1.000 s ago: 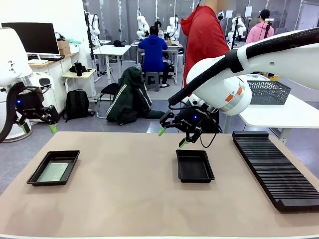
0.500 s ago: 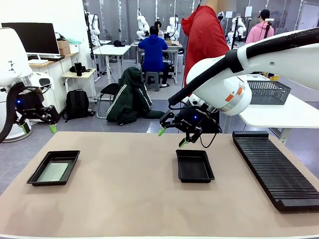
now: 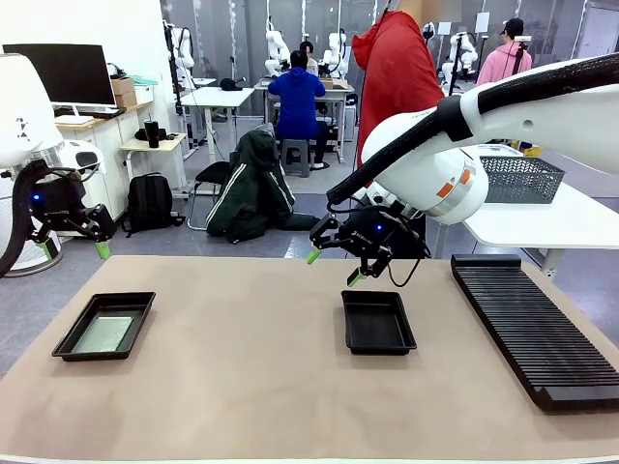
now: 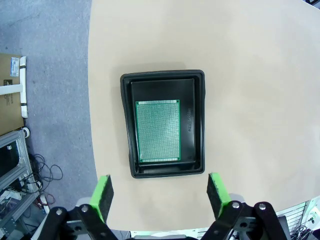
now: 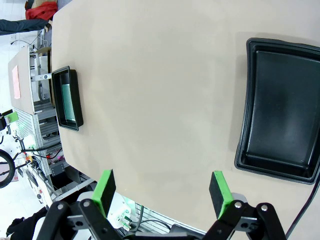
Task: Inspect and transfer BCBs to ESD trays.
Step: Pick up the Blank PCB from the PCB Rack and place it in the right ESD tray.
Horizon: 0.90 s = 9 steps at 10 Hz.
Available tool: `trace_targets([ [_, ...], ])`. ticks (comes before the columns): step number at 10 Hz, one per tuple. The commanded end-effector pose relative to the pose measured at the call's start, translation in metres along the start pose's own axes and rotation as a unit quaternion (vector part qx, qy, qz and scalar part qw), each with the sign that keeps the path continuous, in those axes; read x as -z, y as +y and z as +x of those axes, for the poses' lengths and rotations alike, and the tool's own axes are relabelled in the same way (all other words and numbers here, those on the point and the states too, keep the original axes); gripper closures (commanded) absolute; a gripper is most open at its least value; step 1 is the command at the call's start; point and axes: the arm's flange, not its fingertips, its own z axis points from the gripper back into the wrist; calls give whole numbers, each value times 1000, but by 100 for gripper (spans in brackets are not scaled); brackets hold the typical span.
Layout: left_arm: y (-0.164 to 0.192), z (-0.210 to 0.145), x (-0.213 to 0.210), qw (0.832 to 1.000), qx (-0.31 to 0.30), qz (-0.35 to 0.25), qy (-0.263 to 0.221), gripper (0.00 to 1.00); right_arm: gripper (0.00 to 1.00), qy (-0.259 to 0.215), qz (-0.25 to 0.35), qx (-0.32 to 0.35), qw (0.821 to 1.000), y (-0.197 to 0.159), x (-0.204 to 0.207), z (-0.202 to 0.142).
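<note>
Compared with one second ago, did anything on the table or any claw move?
Nothing visibly changed. The left claw and the right claw stay open in the air, holding nothing. One BCB still lies in the left ESD tray, and the right ESD tray is still empty.

Both arms hang raised, left pincer (image 3: 74, 244) and right pincer (image 3: 334, 267) spread wide and empty.

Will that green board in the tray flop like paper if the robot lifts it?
Probably not: the board lies flat with straight edges, so it likely stays stiff. It looks thin, so probably light. Flat on the tray floor, its edges may be hard to pinch.
</note>
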Motion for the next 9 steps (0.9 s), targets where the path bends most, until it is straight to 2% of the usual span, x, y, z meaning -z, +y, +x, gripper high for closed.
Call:
trace_targets([
  [1, 0, -1, 2, 1000, -1, -4, -4, 0, 0, -3, -8, 6, 1000, 1, 0, 0],
  [9, 0, -1, 2, 1000, -1, -4, -4, 0, 0, -3, -8, 6, 1000, 1, 0, 0],
])
